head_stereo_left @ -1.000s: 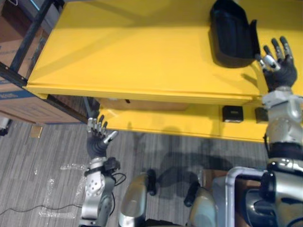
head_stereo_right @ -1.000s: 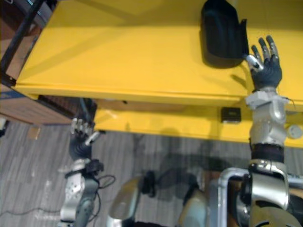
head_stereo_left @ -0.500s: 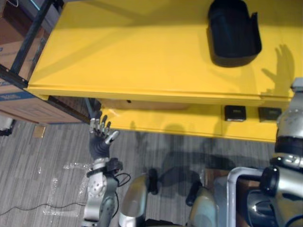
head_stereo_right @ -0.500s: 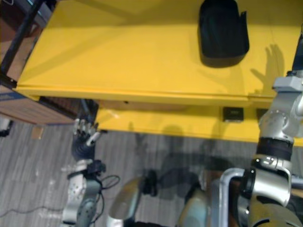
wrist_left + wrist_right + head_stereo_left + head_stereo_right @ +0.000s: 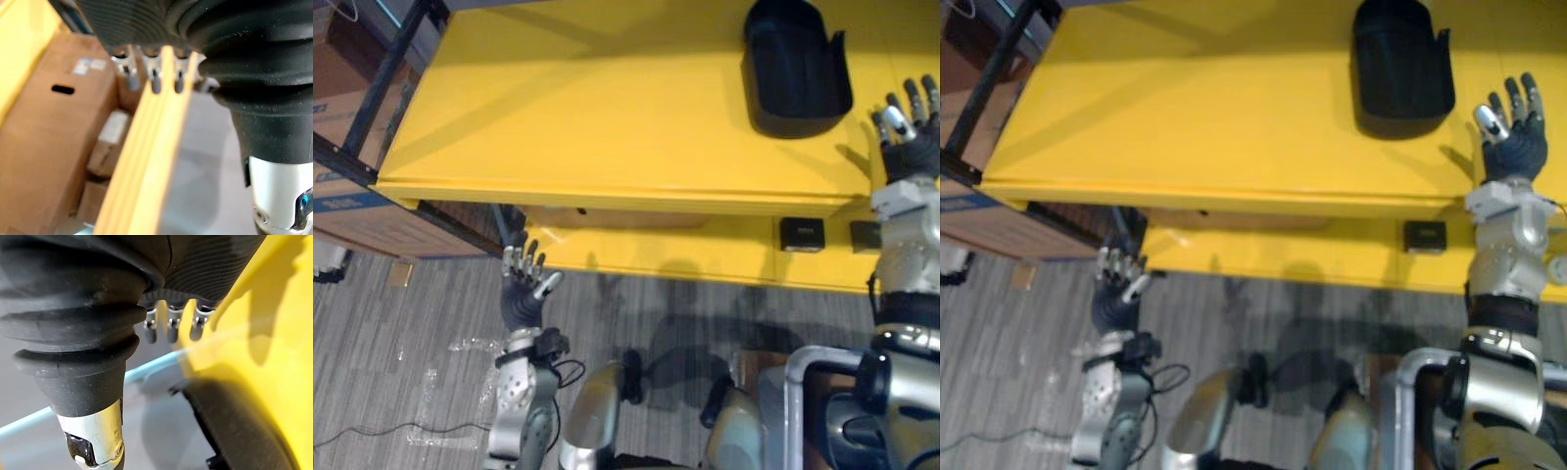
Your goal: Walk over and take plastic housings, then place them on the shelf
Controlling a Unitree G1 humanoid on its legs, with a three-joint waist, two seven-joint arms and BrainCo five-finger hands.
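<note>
Left eye view looks down on a yellow shelf with one black plastic housing lying on its top level, toward the far right corner. The right hand is raised above the near edge at the right end, just beside the housing but apart from it, fingers straight and spread, holding nothing. The left hand hangs low in front of the lower level's near edge, toward the left end, its fingers also straight and empty. A small black block sits on the lower level under the housing. Cardboard boxes stand beyond the shelf's left end.
</note>
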